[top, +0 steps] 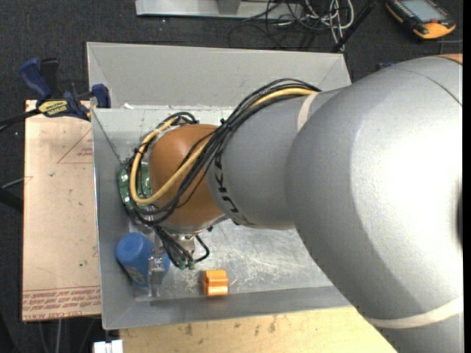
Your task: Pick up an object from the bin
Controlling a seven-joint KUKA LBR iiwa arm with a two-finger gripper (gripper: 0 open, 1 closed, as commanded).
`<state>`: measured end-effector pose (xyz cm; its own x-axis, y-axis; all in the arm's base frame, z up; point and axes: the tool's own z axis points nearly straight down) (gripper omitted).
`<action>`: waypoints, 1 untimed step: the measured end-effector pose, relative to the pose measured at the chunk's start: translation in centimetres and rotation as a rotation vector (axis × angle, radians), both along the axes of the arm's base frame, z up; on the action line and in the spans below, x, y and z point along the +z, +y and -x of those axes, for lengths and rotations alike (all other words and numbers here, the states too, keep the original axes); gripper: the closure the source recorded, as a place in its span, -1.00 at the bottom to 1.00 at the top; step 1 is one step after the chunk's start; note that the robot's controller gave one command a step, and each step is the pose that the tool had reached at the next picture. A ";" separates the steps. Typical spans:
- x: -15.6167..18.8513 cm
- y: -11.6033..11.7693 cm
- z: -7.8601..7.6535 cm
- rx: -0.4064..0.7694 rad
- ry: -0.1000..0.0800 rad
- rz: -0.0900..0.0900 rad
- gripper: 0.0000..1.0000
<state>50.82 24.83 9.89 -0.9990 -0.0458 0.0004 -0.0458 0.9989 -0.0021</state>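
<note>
The gripper (163,259) sits low just right of a blue cylinder (132,254); its width cannot be told. Right of the cylinder, an orange block (215,282) lies on the scuffed bin (261,259) floor. Cables (335,9) cross dark flooring (66,13) beyond.

A small orange block, boxy and probably plastic (215,282), lies on the floor of the grey metal bin (221,68), close to the front wall and about midway along the part of that wall that shows. It rests flat, with bare scuffed metal all round it.

Beyond the bin's back wall, on the dark floor covering (73,20), a flat pale grey metal bar (184,7) lies roughly parallel to that wall. To the right of it, a tangle of black and white cables (338,13) spreads over the floor. Further right, past the bin's back right corner, lies an orange-and-black handheld unit with a greyish screen (421,13), possibly a control pendant.
</note>
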 end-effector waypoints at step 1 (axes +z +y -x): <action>0.2 0.3 -0.1 0.000 -0.005 -0.005 1.00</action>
<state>50.91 25.10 10.11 -0.9989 -0.0461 -0.0051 -0.0461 0.9989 0.0031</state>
